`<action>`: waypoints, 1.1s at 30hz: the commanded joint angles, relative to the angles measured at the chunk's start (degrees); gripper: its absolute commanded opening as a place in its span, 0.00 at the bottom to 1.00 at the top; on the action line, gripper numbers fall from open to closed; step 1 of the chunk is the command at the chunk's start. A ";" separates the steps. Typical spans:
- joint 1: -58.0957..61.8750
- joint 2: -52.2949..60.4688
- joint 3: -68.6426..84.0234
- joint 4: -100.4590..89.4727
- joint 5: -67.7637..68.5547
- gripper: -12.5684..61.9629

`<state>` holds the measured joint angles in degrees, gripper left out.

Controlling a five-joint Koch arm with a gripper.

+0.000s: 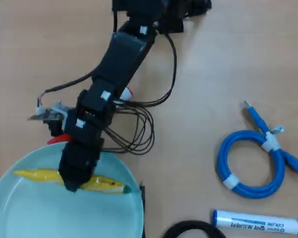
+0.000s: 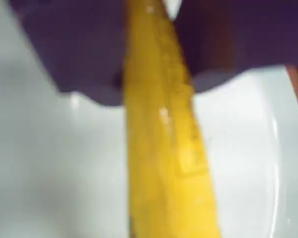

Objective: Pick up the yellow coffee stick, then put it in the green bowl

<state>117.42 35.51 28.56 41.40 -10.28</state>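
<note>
The yellow coffee stick (image 1: pixel 107 184) lies crosswise low over the inside of the green bowl (image 1: pixel 64 215), at the lower left of the overhead view. Its green end points right, toward the rim. My gripper (image 1: pixel 72 182) reaches down from above and covers the stick's middle. In the wrist view the yellow coffee stick (image 2: pixel 164 148) runs top to bottom between two dark jaws that press on it from both sides; the gripper (image 2: pixel 150 82) is shut on it. The pale bowl floor (image 2: pixel 248 148) fills the background. Whether the stick touches the bowl cannot be told.
A coiled blue cable (image 1: pixel 253 166) lies at the right. A white marker with blue print (image 1: pixel 258 224) lies at the lower right, and a black curved object (image 1: pixel 188 230) sits at the bottom edge. Loose black wires (image 1: pixel 136 131) hang beside the arm, just above the bowl.
</note>
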 commanded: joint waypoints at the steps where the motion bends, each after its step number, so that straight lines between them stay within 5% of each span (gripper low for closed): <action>1: 0.26 0.09 -8.35 -7.38 -0.70 0.17; 13: 1.58 -0.35 -8.35 -3.16 -0.44 0.40; 21: 2.46 0.18 -8.53 7.03 6.94 0.71; 33: 2.64 0.26 -8.70 13.18 14.41 0.74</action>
<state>119.44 33.93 25.93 54.67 3.78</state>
